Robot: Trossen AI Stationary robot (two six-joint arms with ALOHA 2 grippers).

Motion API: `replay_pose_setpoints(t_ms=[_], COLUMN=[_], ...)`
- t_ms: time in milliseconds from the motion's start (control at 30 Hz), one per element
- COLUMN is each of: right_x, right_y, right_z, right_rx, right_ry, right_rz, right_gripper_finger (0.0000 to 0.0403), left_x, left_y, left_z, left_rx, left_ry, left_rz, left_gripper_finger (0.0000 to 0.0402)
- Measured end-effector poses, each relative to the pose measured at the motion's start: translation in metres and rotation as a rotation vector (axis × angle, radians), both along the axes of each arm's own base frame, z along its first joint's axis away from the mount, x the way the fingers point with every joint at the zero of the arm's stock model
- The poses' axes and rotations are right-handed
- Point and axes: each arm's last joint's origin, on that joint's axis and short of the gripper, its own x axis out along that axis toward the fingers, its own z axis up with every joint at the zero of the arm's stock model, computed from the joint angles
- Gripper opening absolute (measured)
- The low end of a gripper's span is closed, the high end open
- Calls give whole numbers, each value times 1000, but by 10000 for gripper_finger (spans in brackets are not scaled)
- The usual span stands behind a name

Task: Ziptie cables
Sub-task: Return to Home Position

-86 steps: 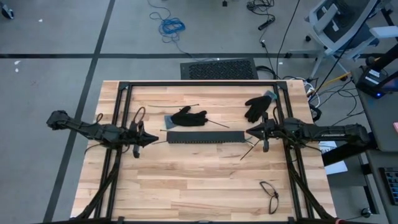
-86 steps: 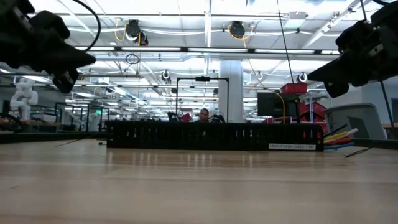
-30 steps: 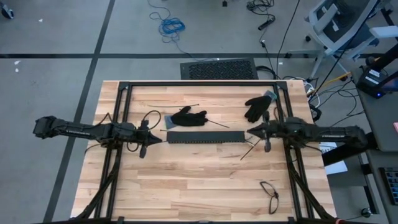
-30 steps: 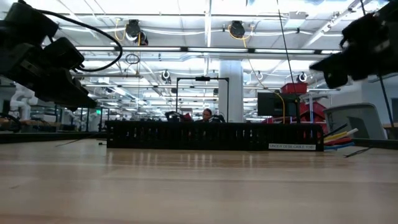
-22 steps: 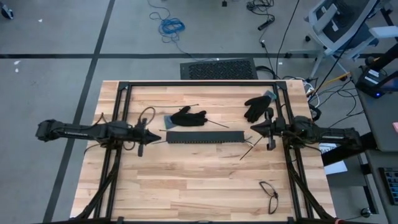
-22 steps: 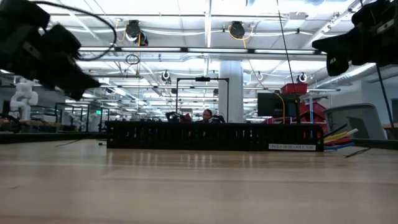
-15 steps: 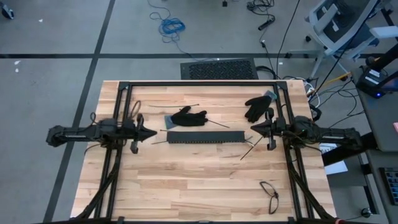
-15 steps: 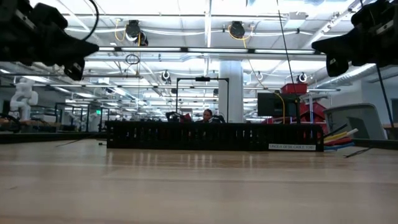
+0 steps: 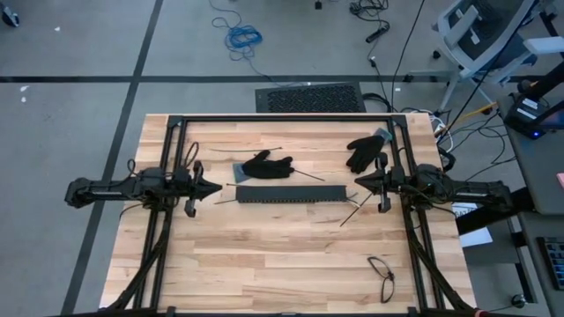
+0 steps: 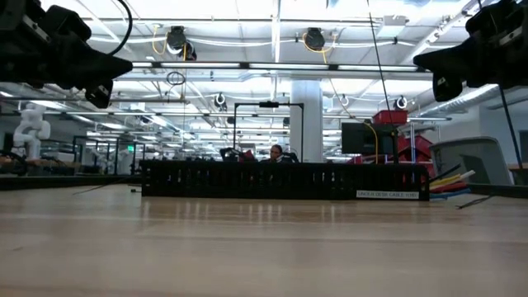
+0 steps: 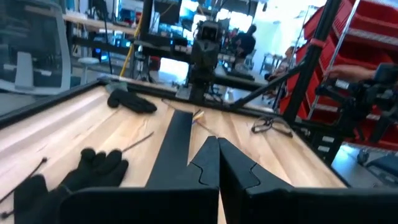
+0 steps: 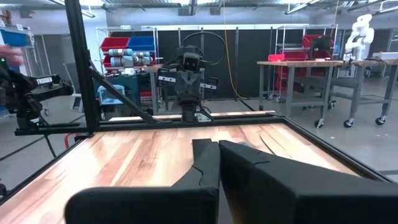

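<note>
A few coloured cables point(image 10: 450, 179) lie on the table at the right end of the long black slotted bar point(image 9: 291, 195); the left wrist view shows them as a small bright bit point(image 11: 198, 116). A pair of black-framed glasses rests near the table's front right. My left gripper point(image 9: 217, 187) hovers shut and level beyond the bar's left end. My right gripper point(image 9: 358, 181) hovers shut off its right end. Both stand well above the table point(image 10: 264, 247) and hold nothing.
Two black gloves point(image 9: 267, 165) point(image 9: 366, 151) lie behind the bar. Thin straight black strips lie behind the bar point(image 9: 308, 176) and off its right end point(image 9: 351, 211). A black frame point(image 9: 282, 117) borders the table. Bare wood stretches in front of the bar.
My left gripper has tipped from slanting down to level. My right gripper has tipped up a little to about level. Both have stayed shut. Nothing on the table has moved.
</note>
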Motion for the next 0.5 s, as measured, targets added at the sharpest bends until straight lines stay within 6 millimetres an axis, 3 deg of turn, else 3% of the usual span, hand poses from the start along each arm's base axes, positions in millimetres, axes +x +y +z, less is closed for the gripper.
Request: replay_pose_setpoints(t_ms=[500], right_x=[0], right_y=[0], right_z=[-1], right_rx=[0], right_ry=[5], right_rz=[0], right_gripper_finger=[0], left_x=[1], left_y=[0], left_z=[-1], left_rx=[0], left_ry=[8], left_rz=[1], left_gripper_finger=[0])
